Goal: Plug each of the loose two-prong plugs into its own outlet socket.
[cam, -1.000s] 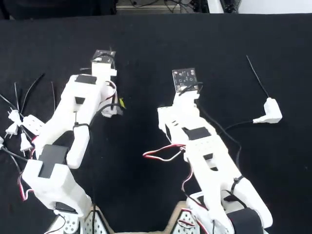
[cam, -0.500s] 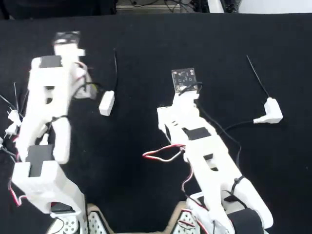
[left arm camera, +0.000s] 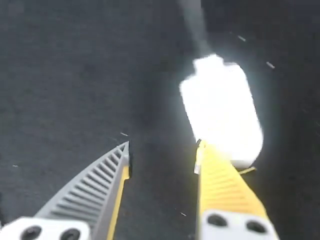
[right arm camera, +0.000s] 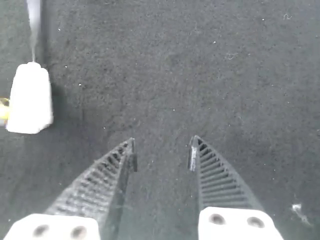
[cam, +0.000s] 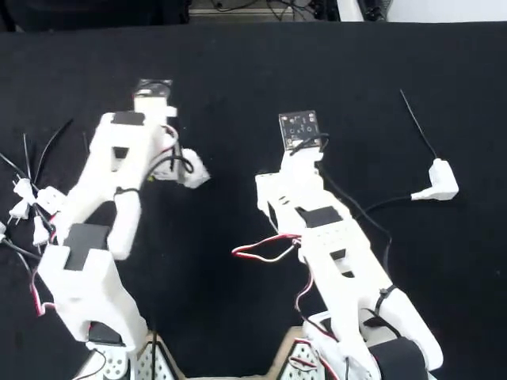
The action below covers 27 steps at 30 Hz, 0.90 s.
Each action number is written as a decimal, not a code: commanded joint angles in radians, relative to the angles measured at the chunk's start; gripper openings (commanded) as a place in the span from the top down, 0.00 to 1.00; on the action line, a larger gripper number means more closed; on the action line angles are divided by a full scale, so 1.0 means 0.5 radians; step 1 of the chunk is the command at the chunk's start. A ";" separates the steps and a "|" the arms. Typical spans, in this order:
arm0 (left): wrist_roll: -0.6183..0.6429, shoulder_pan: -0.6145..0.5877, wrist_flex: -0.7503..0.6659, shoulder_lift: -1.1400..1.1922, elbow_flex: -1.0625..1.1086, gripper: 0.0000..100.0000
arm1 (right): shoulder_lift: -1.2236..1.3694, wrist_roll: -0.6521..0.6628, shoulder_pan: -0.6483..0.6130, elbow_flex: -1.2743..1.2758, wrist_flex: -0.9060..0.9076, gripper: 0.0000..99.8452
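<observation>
Black cloth-covered table (cam: pixel 238 63); beyond far edge, tangled cables (cam: pixel 277 8) (white panel (cam: pixel 444 9) at corner).

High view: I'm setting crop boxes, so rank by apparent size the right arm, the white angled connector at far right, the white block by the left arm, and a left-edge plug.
Largest: right arm.
Next: white angled connector and white block, unranked; the block is blurred and partly behind the left arm.
Smallest: two-prong plug.

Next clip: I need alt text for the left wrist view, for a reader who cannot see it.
The left gripper hangs open over black cloth, one finger grey and ribbed, the other yellow. A blurred white plastic block with a thin cord lies just past the yellow finger's tip; contact is unclear.
</observation>
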 commanded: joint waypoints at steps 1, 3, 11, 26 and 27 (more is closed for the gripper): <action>0.012 0.087 0.043 -0.175 -0.011 0.79 | -0.060 -0.003 -0.037 -0.054 -0.058 0.83; 0.009 0.072 0.068 -0.218 -0.026 0.79 | -0.060 -0.003 -0.037 -0.054 -0.058 0.83; 0.012 -0.235 -0.374 -0.270 -0.130 0.79 | -0.060 -0.003 -0.037 -0.054 -0.061 0.83; 0.236 -0.180 -0.697 0.657 -0.901 0.79 | -0.060 -0.003 -0.040 0.054 -0.230 0.83; 0.236 -0.180 -0.663 0.697 -0.968 0.79 | -0.060 -0.003 -0.040 0.057 -0.239 0.83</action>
